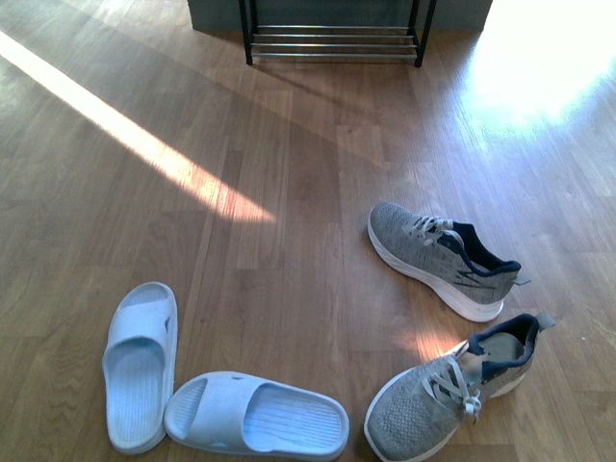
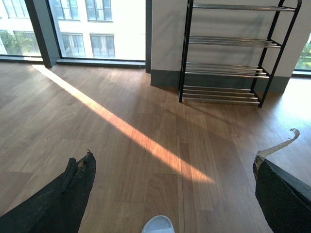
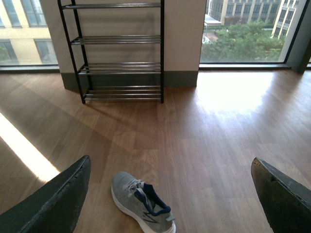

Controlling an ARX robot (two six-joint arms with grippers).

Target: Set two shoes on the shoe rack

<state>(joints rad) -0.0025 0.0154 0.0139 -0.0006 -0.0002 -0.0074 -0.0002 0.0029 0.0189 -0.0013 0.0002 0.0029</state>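
Note:
In the front view two grey knit sneakers lie on the wood floor at the right, one farther (image 1: 439, 257) and one nearer (image 1: 449, 386). Two pale blue slides lie at the lower left, one upright (image 1: 141, 364) and one across (image 1: 258, 415). The shoe rack (image 1: 333, 37) stands at the far wall, empty. No gripper shows in the front view. My left gripper (image 2: 175, 194) is open above the floor, a slide's tip (image 2: 158, 224) below it. My right gripper (image 3: 170, 199) is open, a sneaker (image 3: 142, 201) below it. The rack also shows in the left wrist view (image 2: 228, 53) and the right wrist view (image 3: 116, 51).
Large windows run along the far wall beside the rack. A bright strip of sunlight (image 1: 144, 144) crosses the floor diagonally. A sunlit patch (image 1: 539, 58) lies at the far right. Bare wood floor lies between the shoes and the rack.

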